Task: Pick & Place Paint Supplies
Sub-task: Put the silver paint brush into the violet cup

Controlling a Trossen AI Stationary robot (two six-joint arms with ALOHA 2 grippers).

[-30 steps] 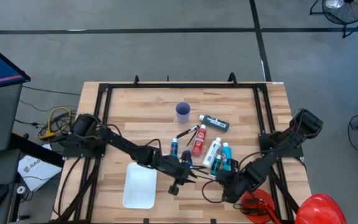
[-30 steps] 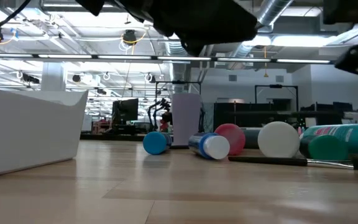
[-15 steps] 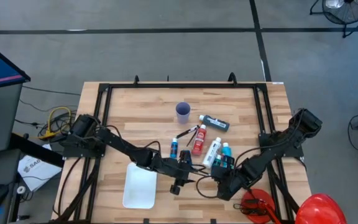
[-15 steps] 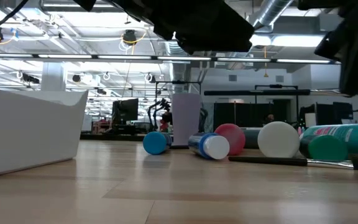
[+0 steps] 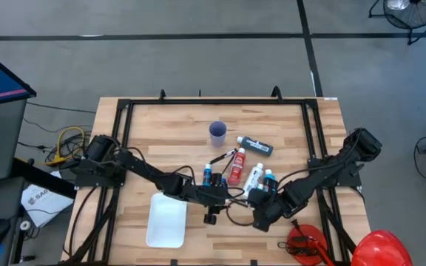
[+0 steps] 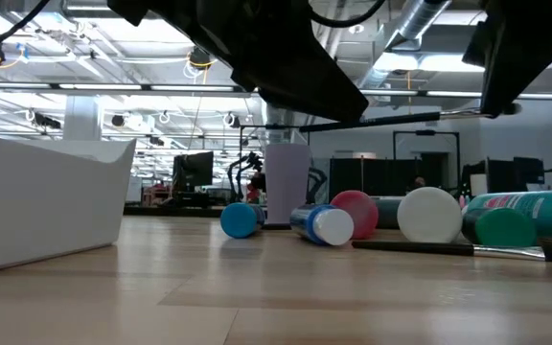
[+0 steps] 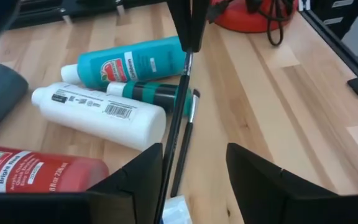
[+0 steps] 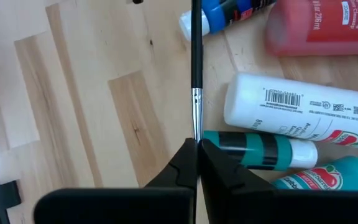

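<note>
1. Wooden table (image 5: 161, 125), both arms reaching toward its middle.
2. Right gripper (image 8: 197, 149) over the table's near-middle, jaws pinched together on the tip end of a thin dark brush (image 8: 196, 68); brush lifted clear of the wood, its handle running toward the left gripper (image 7: 194, 163).
3. Left gripper just beside the bottle cluster, jaws apart, with the raised brush passing close by its inner finger (image 7: 143, 171); contact with the finger impossible to tell.
4. Second brush (image 7: 185, 140) flat on the table, beside the raised one.
5. Paint bottles lying on their sides in a loose cluster at mid-table: red bottle (image 8: 325, 25), white bottle (image 8: 303, 109), dark teal bottle (image 8: 260, 150), light blue bottle (image 7: 129, 62), dark blue bottle (image 8: 219, 15).
6. White bottle between the red bottle and the dark teal bottle; light blue bottle on the teal bottle's far side.
7. Blue cup (image 5: 217, 132) upright farther back on the table, well apart from both grippers.
8. White tray (image 5: 166, 220) near the front edge, on the left arm's side.
</note>
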